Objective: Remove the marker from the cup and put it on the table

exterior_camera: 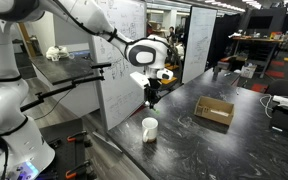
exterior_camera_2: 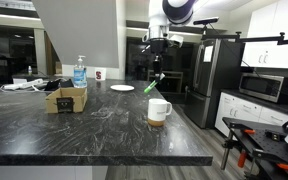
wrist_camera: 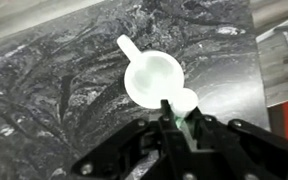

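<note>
The white cup with a handle stands on the dark mottled table; it also shows in an exterior view and in the wrist view. My gripper hangs just above the cup and is shut on the marker. The marker is slim with a greenish body and a white end, and it hangs tilted below the fingers, its lower tip just above the cup's rim. In the wrist view the marker sits between the fingers, pointing at the cup's edge.
A flat brown cardboard box lies on the table beyond the cup; it also shows in an exterior view. A clear bottle and a white plate stand farther back. A whiteboard panel stands behind the arm.
</note>
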